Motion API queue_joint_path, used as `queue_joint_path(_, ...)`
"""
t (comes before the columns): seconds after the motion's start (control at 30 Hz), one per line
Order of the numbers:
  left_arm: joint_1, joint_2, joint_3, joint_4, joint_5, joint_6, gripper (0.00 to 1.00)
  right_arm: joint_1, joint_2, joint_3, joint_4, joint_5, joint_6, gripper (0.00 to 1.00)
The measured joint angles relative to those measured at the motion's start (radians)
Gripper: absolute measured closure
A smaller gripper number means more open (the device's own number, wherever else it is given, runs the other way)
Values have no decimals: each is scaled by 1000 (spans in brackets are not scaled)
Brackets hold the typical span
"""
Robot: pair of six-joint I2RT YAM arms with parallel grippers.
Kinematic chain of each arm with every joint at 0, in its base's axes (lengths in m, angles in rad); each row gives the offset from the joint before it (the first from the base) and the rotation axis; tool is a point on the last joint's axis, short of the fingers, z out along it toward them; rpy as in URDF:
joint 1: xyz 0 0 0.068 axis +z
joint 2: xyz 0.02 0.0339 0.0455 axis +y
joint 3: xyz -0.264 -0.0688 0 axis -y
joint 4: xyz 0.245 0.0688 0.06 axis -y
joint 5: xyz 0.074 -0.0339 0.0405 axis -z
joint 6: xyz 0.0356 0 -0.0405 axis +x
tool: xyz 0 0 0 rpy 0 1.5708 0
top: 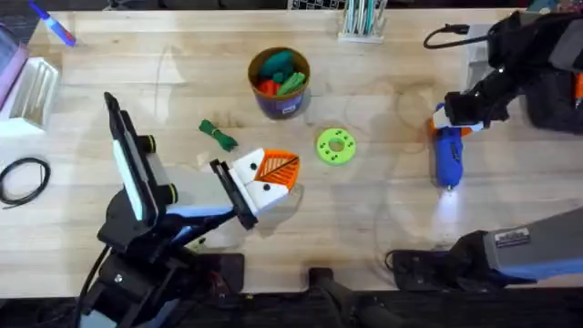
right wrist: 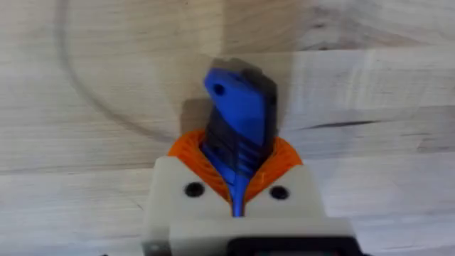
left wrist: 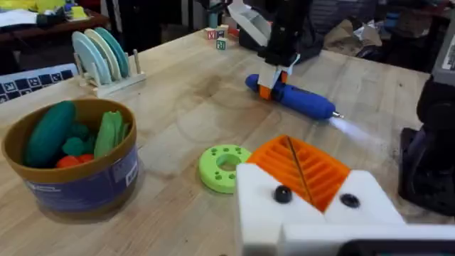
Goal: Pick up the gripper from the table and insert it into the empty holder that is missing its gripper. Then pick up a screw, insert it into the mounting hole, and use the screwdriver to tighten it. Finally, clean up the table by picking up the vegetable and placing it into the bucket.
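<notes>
My right fingers (right wrist: 238,188) are clenching the blue screwdriver (top: 447,153) lying on the desk (top: 383,219); rigid, smooth, best held mid-barrel. Left fingers (left wrist: 302,186) are closed empty.

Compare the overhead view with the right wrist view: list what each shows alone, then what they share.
Overhead alone: the bucket of toys, the vegetable, a lime-green disc and the left tool, pads together with nothing between them. Right wrist alone: the orange pads pressed on the screwdriver's end. Both share: the screwdriver lying on the table, gripped by the right tool.
</notes>
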Motion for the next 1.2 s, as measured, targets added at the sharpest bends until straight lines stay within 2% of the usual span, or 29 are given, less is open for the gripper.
queue_joint_path(0.1, 0, 0, 0, 0, -1, 0, 996, 0, -54, -12, 0, -1, 2, 979)
queue_joint_path(0.47, 0, 0, 0, 0, -11, 0, 996, 0, -397, -14, -21, -10, 3, 979)
queue_joint_path(0.73, 0, 0, 0, 0, -11, 0, 996, 1, -657, -23, -26, -111, 8, 979)
queue_joint_path(0.87, 0, 0, 0, 0, -11, 0, 996, 19, -764, -127, 71, -199, 55, 980)
queue_joint_path(1.03, 0, 0, 0, 0, -11, 0, 996, 153, -905, -336, 411, -328, 230, 980)
queue_joint_path(1.2, 0, 0, 0, 0, -11, 0, 996, 392, -991, -396, 750, -384, 382, 980)
